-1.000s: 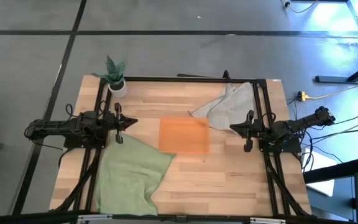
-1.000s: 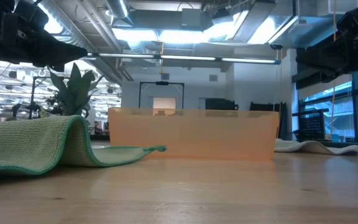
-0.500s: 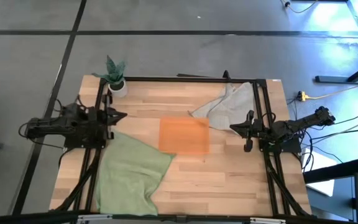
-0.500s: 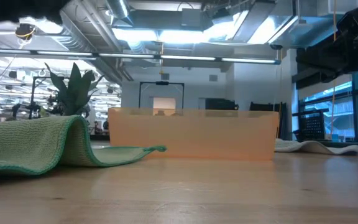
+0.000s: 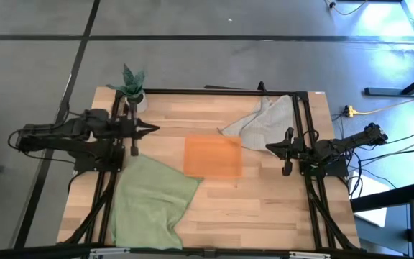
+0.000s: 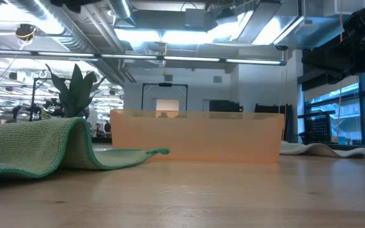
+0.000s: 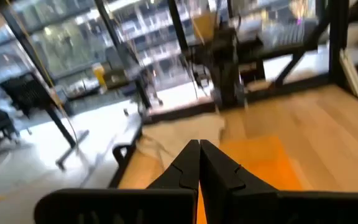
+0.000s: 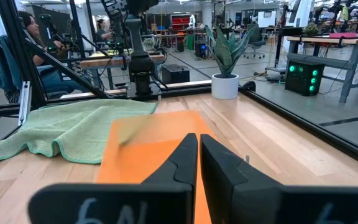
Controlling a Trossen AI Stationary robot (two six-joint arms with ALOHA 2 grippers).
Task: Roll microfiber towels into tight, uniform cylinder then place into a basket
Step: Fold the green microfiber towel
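Note:
A green towel (image 5: 149,201) lies spread and rumpled on the table's near left, with one fold raised (image 6: 37,145). A grey towel (image 5: 261,119) lies crumpled at the far right. The orange basket (image 5: 213,156) stands between them at the table's middle. My left gripper (image 5: 153,130) hangs shut above the table, left of the basket and beyond the green towel's far edge. My right gripper (image 5: 268,149) is shut, just right of the basket, pointing level at it (image 8: 199,140). Neither holds anything.
A small white pot with a green plant (image 5: 131,93) stands at the far left corner. Black frame rails (image 5: 300,129) run along the left, right and far sides. Bare wood (image 5: 257,208) lies near the front right. People (image 8: 30,31) sit beyond the table.
My left gripper has risen well above the table and out of the low view, shifting a little toward the far edge and rolling slightly. It stays shut. The towels and the basket have not moved.

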